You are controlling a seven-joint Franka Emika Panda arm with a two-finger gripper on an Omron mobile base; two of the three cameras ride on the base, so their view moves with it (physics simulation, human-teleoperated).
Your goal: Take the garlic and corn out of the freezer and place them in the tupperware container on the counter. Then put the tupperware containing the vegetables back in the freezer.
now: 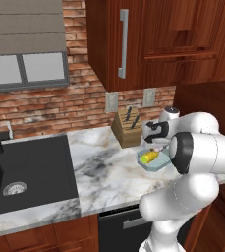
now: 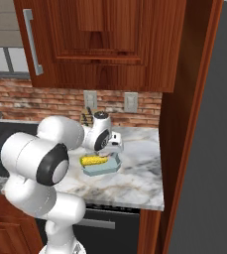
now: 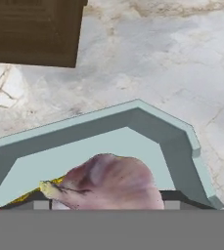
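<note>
Gripper (image 3: 106, 205): poised low over the tray, jaws spread either side of the garlic; whether it is gripped cannot be told.
Garlic (image 3: 108, 183): seen inside the tray (image 3: 179, 146), beside the corn (image 2: 94, 160).
Tray: set on the counter (image 1: 109, 167).

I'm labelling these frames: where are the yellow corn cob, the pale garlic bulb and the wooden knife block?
Yellow corn cob (image 2: 94, 160), right base view, mid-cob.
Pale garlic bulb (image 3: 113, 183), hand view, rounded body.
Wooden knife block (image 1: 127, 130), left base view, front face.
</note>
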